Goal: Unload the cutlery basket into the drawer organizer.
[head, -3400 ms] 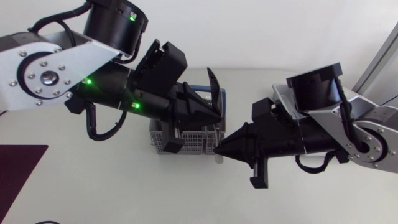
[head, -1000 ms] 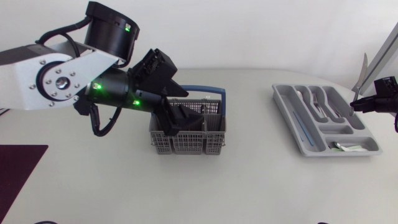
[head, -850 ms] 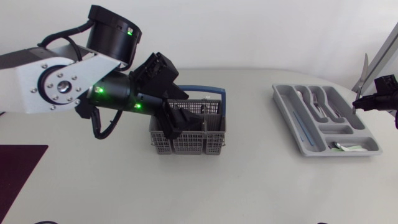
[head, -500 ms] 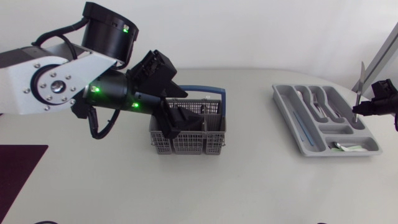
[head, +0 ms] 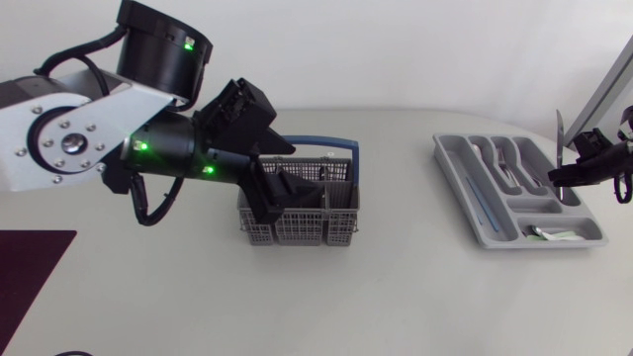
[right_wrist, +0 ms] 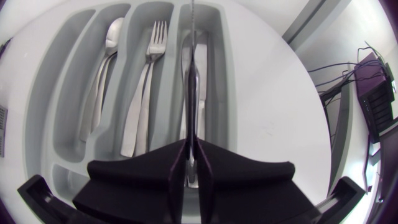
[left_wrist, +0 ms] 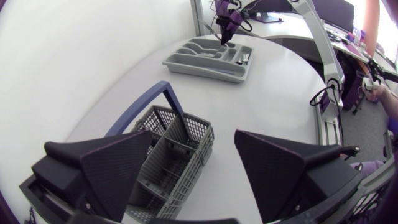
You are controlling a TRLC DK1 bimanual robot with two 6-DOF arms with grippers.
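Over the drawer organizer [head: 457, 178], right tool [head: 557, 176] (clamped on a knife [head: 558, 131]) has edged inward; left tool [left_wrist: 193, 134] gapes wide.

Left gripper [left_wrist: 193, 138] spread wide, its arm angled downward; right gripper [right_wrist: 192, 148] pinched tightly together

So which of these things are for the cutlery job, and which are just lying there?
For the job:
grey mesh plastic cutlery basket with blue handle
grey plastic drawer organizer
silver metal knife
silver metal spoon
silver metal fork

Just lying about:
dark maroon flat mat
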